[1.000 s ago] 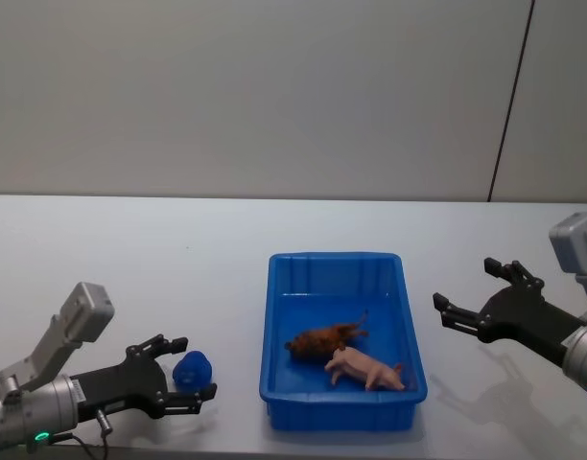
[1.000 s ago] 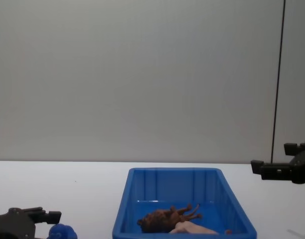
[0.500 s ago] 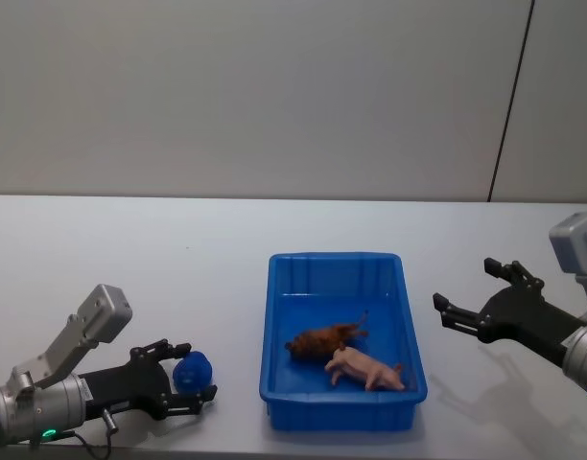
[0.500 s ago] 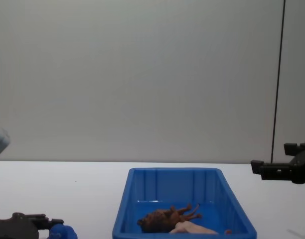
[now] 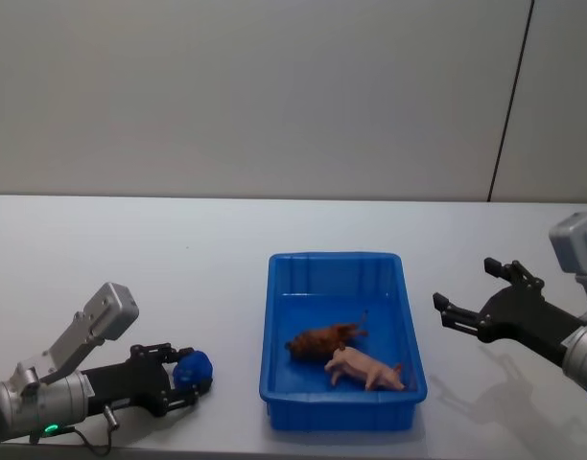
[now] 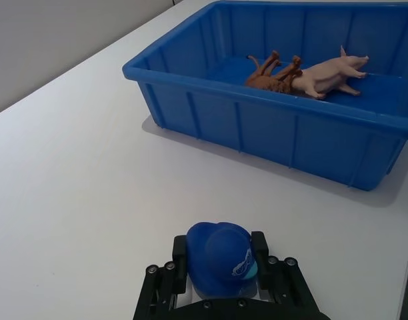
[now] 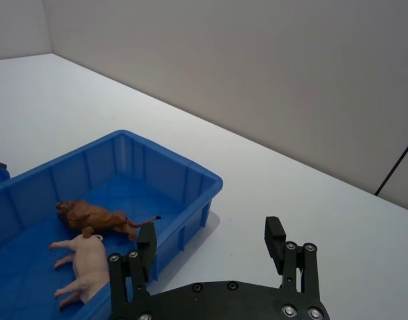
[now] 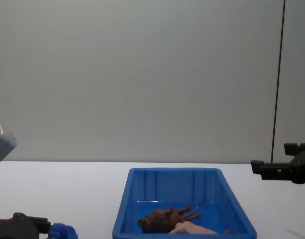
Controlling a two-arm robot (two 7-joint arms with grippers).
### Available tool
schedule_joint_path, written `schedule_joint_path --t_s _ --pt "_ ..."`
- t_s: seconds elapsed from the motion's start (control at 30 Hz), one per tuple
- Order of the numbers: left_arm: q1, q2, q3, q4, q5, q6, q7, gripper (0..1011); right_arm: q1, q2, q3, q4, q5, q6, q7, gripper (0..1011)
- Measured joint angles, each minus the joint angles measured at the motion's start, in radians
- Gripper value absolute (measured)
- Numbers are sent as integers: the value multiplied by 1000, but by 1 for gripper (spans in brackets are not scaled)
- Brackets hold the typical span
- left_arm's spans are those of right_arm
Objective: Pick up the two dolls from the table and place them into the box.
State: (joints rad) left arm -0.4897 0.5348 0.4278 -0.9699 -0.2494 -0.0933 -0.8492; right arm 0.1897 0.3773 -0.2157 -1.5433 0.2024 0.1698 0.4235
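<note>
Two dolls, one brown lion [image 5: 321,339] and one pink pig [image 5: 364,368], lie inside one blue box [image 5: 340,410]. Left hand [image 5: 183,378] grips one blue toy [image 5: 194,367]; right hand [image 5: 476,295] hovers, fingers spread.

Bright, even, diffuse light from overhead; soft shadows lie under the box [image 6: 277,127] and right gripper [image 5: 478,305] toward 5 o'clock. No glare; all views sharp.
</note>
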Motion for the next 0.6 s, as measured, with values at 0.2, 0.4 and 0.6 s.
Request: schedule_joint_path --t_s 0.2,0.4,0.6 --pt "-2 2 -4 -6 3 1 5 536 0 0 0 0 0 0 0 1000" --pt "-2 15 -21 -47 -18 -3 9 499 0 0 0 0 0 0 0 1001" --pt "-2 25 -38 -101 -53 -5 5 464 0 0 0 0 0 0 0 1001"
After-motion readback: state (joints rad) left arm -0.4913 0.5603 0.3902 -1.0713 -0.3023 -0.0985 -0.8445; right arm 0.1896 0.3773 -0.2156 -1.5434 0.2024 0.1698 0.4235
